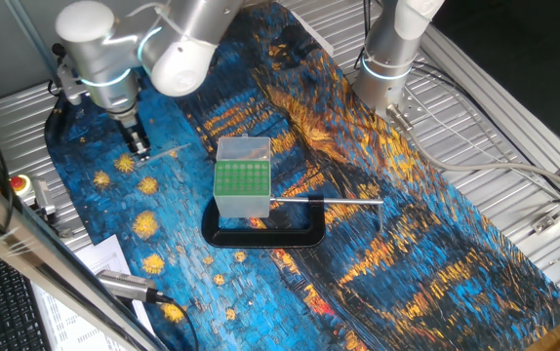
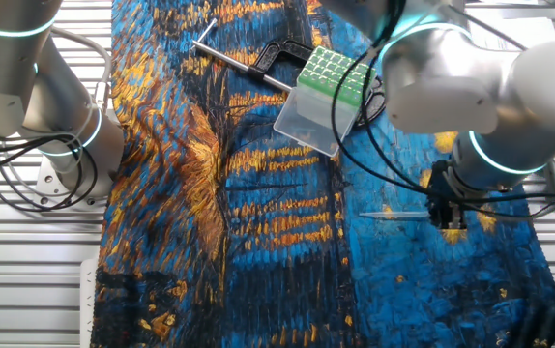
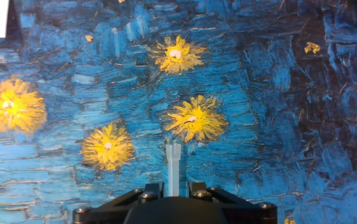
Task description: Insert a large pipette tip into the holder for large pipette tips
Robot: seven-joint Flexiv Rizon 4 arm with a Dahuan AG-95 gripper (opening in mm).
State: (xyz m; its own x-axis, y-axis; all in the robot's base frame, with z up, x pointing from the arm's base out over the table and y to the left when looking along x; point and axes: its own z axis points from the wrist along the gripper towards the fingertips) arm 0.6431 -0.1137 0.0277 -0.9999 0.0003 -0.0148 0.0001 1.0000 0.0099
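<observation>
Large pipette tip (image 1: 166,152) sits clamped crosswise in the gripper (image 1: 140,148), far left of one fixed view, lying level just above the painted blue cloth (image 1: 163,205), thin end pointing toward the holder for large pipette tips (image 1: 242,176). Fingers closed on its thick end; the hand view shows the tip's wide end (image 3: 173,168) standing between them. Right of it, well apart, the holder stands on the cloth, green hole plate facing the camera. Black C-clamp (image 1: 265,234) grips the holder's base, and its metal rod (image 1: 324,201) runs out to the right. Further right, a second arm's base (image 1: 389,58).
</observation>
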